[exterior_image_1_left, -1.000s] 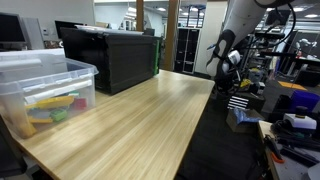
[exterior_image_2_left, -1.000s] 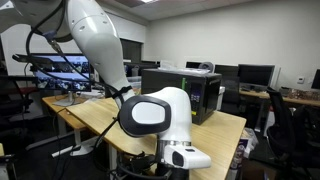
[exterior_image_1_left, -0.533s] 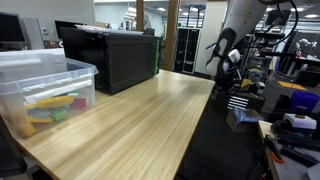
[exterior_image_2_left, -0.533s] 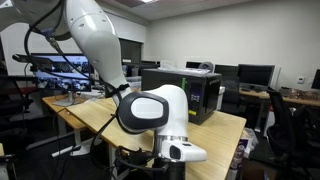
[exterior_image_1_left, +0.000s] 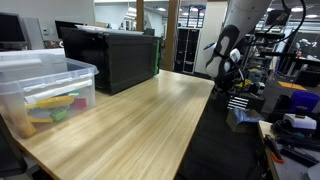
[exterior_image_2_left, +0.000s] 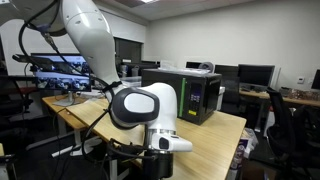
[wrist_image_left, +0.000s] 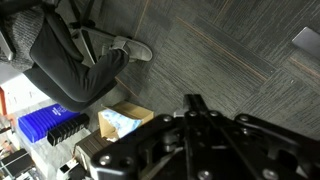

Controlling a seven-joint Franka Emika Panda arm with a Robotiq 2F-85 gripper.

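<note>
My gripper (wrist_image_left: 193, 101) is shut, its two black fingers pressed together with nothing between them. In the wrist view it points down at grey carpet floor (wrist_image_left: 220, 50), off the side of the table. An exterior view shows the black gripper (exterior_image_1_left: 228, 62) hanging beside the far edge of the light wooden table (exterior_image_1_left: 130, 120). From the opposite side, the white arm (exterior_image_2_left: 140, 106) fills the foreground in an exterior view, and its lower end is dark and hard to make out. Nearest below the fingers is a cardboard box (wrist_image_left: 124, 119).
A clear plastic bin (exterior_image_1_left: 40, 88) with colourful items stands on the table's near corner. A black cabinet-like box (exterior_image_1_left: 110, 55) sits at the back, also seen as the black box (exterior_image_2_left: 186, 94). A seated person's leg and shoe (wrist_image_left: 128, 47) and a blue crate (wrist_image_left: 45, 125) are on the floor.
The white arm's wrist has swung a little to the left in an exterior view. The gripper stays shut.
</note>
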